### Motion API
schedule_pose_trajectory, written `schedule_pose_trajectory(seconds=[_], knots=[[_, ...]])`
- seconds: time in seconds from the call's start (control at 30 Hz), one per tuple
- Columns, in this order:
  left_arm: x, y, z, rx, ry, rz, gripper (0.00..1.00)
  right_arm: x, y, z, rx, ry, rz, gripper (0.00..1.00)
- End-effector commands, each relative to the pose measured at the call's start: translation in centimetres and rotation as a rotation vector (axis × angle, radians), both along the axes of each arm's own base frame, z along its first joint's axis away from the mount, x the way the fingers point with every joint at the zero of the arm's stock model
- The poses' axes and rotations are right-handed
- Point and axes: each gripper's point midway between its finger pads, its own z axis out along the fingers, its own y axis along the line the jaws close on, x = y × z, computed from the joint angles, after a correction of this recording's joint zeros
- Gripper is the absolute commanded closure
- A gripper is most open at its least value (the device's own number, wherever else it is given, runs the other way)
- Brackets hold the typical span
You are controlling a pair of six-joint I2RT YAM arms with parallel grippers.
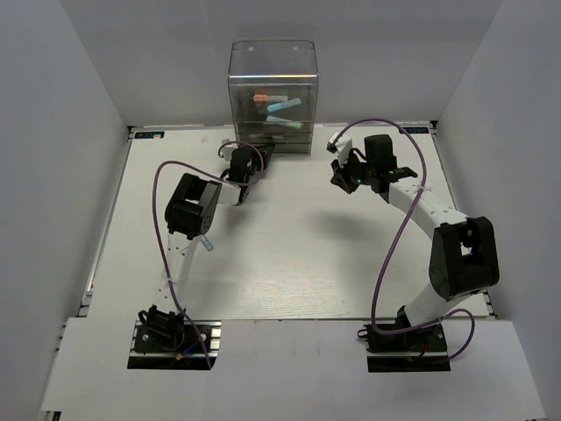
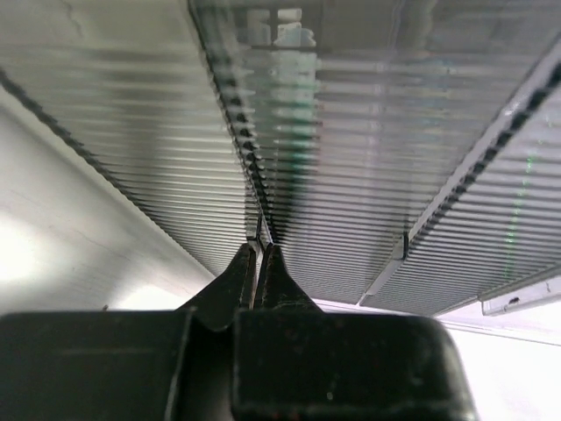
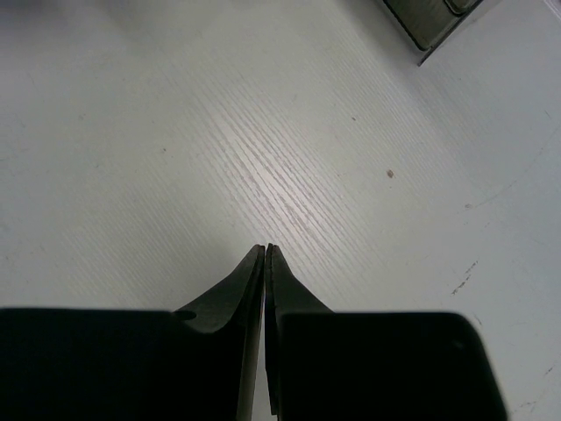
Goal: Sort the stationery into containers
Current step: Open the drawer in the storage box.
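Note:
The containers are drawers of a tall clear box at the back of the table. Inside lie pale markers, one orange-capped, one light-blue-capped and one green-capped. My left gripper reaches the box's lower left front. In the left wrist view that gripper is shut, its tips pinching a thin clear edge of a ribbed drawer. My right gripper hovers right of the box. Seen from the right wrist, it is shut and holds nothing, over the bare table. A light-blue-capped marker peeks from under the left arm.
White walls enclose the white table on three sides. Purple cables loop along both arms. A corner of the box's base shows at the top right of the right wrist view.

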Motion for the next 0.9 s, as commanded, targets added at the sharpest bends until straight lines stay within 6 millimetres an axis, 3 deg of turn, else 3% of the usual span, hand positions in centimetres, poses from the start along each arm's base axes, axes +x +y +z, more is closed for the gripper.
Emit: schedule_pose_trajectory(seconds=[0.0, 0.17, 0.2, 0.27, 0.3, 0.37, 0.43, 0.57, 0.6, 0.67, 0.7, 0.77, 0.87], knots=[[-0.1, 1.4, 2.2, 0.029, -0.053, 0.058, 1.0, 0.3, 0.4, 2.7, 0.034, -0.055, 0.024, 0.92], [-3.1, 1.0, 2.9, 0.012, -0.079, 0.001, 1.0, 0.3, 1.0, 2.8, 0.045, -0.054, 0.043, 0.91], [-4.4, 0.5, 2.0, 0.019, -0.057, -0.024, 1.0, 0.3, 1.0, 2.9, 0.049, -0.055, 0.043, 0.9], [-5.5, 0.0, 3.2, 0.008, -0.08, -0.047, 1.0, 0.2, 1.1, 2.6, 0.05, -0.043, 0.045, 0.9], [-6.5, 0.3, 2.3, 0.015, -0.058, -0.056, 1.0, 0.2, 1.2, 2.9, 0.054, -0.048, 0.049, 0.9], [-7.6, 0.1, 3.6, 0.006, -0.082, -0.065, 1.0, 0.1, 1.3, 2.8, 0.057, -0.041, 0.054, 0.89], [-9.0, -0.1, 3.1, 0.012, -0.065, -0.078, 1.0, 0.0, 1.3, 2.7, 0.06, -0.037, 0.056, 0.89], [-10.4, 0.0, 3.4, 0.013, -0.061, -0.087, 1.0, -0.1, 1.6, 2.5, 0.061, -0.027, 0.063, 0.85], [-10.7, -0.5, 3.2, 0.017, -0.051, -0.096, 0.94, 0.0, 1.5, 2.7, 0.062, -0.032, 0.064, 0.78], [-10.8, -0.7, 3.3, 0.017, -0.045, -0.109, 0.72, -0.4, 1.7, 2.7, 0.061, -0.023, 0.083, 0.7], [-10.4, -0.3, 3.5, 0.017, -0.046, -0.099, 0.5, -0.4, 1.8, 2.9, 0.057, -0.032, 0.092, 0.6], [-10.6, -0.4, 4.7, 0.022, -0.056, -0.11, 0.4, -0.7, 1.9, 2.9, 0.058, -0.028, 0.116, 0.51], [-10.7, -0.1, 5.7, 0.029, -0.058, -0.12, 0.32, -1.2, 2.2, 3.3, 0.064, -0.029, 0.148, 0.37]])
